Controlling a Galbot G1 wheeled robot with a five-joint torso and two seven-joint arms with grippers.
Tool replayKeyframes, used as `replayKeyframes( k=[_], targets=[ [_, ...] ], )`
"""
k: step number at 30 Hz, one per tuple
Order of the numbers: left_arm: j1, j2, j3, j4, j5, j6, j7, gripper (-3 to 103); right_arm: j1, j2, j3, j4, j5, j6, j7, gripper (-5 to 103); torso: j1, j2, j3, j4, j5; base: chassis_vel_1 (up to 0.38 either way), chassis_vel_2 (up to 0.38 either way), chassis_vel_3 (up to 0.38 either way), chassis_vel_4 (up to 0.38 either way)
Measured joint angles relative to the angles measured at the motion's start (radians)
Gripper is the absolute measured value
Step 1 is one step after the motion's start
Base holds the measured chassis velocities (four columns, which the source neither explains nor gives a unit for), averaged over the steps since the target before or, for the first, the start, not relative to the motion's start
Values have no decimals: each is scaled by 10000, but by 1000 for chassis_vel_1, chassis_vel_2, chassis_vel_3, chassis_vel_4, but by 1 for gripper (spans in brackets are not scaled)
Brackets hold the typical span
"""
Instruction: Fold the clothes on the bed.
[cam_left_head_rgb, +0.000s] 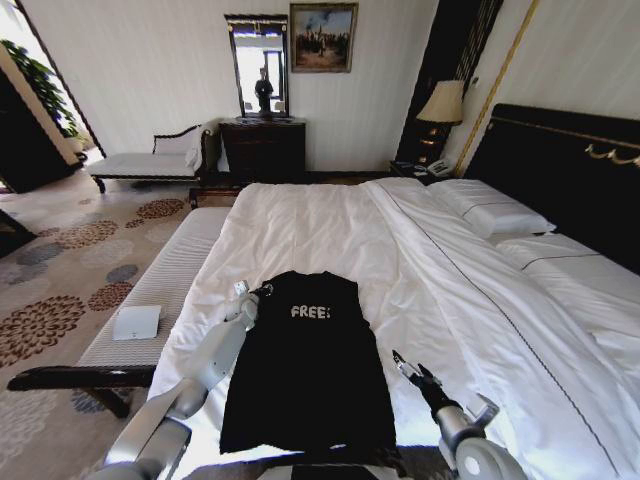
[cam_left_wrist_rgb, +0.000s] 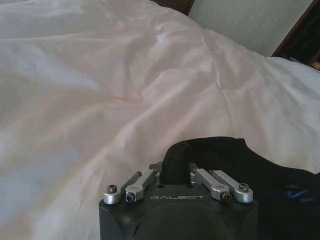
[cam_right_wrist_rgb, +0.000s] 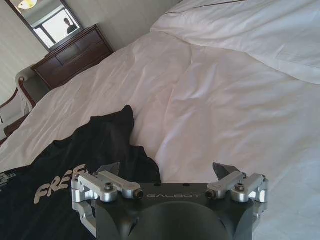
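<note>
Ahead of your left gripper's fingers (cam_left_wrist_rgb: 198, 177) you had open, wrinkled white duvet (cam_left_wrist_rgb: 125, 90). The soft black lettered T-shirt (cam_left_head_rgb: 310, 365) lay between both grippers; beyond the right fingers (cam_right_wrist_rgb: 222, 170) rose plump white pillows (cam_left_head_rgb: 490, 210).

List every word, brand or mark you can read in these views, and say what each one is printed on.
"FREE:" in white letters, on the chest of the black T-shirt lying on the bed.
"GALBOT", on the housing of the left gripper, whose fingers are at the shirt's edge.
"GALBOT", on the housing of the right gripper, beside the shirt.
A small blue and white mark on the shirt in the left wrist view: too small to read.
</note>
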Motion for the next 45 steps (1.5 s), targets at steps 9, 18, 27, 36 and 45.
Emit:
replayKeyframes(
  k=[9, 18, 27, 36, 45],
  targets=[
    [-73, 269, 205, -35, 143, -63, -14, 3, 599, -481, 33, -256, 496, -128, 136, 100, 0, 0, -1, -1, -1, 0, 0, 0, 0],
    [-310, 591, 524, 19, 182, -111, -77, 3, 3421, -2362, -522, -1309, 4113, -1212, 1049, 100, 0, 0, 0, 8, -2, 0, 0, 0, 0],
    [-640, 362, 982, 217, 209, -240, -207, 3, 7126, -3985, -2367, -5282, 5452, -1973, 379, 100, 3, -1, 2, -3, 7, 0, 0, 0, 0],
    [-796, 58, 1308, 471, 309, -439, -331, 3, 9861, -3292, -3908, -8669, 5257, -2431, -299, 100, 1, -1, 1, 1, 2, 0, 0, 0, 0],
    [-827, 63, 1376, 508, 254, -494, -217, 3, 11255, -2730, -4648, -10399, 4477, -2245, -946, 100, 0, 0, 0, 3, -2, 0, 0, 0, 0]
  ],
)
